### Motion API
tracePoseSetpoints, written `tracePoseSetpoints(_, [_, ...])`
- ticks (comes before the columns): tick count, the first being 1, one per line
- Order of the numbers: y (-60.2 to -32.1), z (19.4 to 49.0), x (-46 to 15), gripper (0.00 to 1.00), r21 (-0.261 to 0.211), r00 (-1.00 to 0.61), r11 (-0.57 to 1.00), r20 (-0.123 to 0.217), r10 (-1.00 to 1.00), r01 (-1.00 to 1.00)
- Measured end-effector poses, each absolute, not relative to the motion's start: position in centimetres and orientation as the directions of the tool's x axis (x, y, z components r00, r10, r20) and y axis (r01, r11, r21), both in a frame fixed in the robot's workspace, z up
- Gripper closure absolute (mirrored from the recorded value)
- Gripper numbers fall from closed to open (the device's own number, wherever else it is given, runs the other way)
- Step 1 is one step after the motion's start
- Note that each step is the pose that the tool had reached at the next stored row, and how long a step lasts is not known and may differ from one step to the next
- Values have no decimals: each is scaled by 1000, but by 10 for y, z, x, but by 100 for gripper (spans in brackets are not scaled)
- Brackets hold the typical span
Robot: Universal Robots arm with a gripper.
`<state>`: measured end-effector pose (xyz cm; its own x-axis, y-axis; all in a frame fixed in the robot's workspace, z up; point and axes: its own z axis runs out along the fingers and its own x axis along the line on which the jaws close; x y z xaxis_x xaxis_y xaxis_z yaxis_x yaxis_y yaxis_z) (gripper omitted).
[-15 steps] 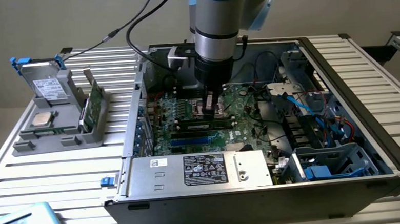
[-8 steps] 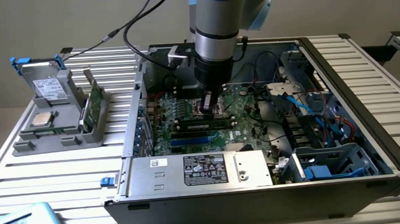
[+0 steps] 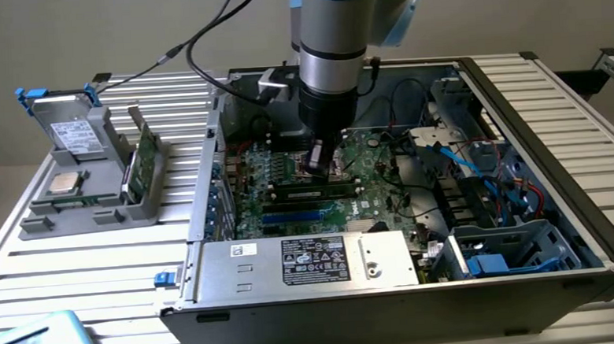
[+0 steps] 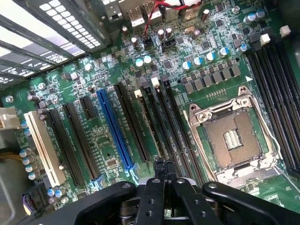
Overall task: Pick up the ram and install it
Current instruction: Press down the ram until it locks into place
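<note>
My gripper hangs inside the open computer case, low over the motherboard, with its fingers shut and nothing between them. The ram, a long narrow green stick with dark chips and a pale label, stands in a motherboard slot just in front of the fingertips in the exterior view. Whether the fingers touch it I cannot tell. In the wrist view my gripper is shut over the row of long black memory slots, beside the bare CPU socket.
A grey holder on the exterior view's left carries a hard drive, a CPU chip and a broader green card. The power supply sits at the case's front. Cables and a blue drive cage crowd the right side.
</note>
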<state>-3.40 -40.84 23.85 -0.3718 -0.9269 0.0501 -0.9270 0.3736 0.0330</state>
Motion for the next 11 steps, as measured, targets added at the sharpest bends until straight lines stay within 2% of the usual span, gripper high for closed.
tracePoseSetpoints(11, [-408,239,-34,89,29,-465,467,58,-883,-884])
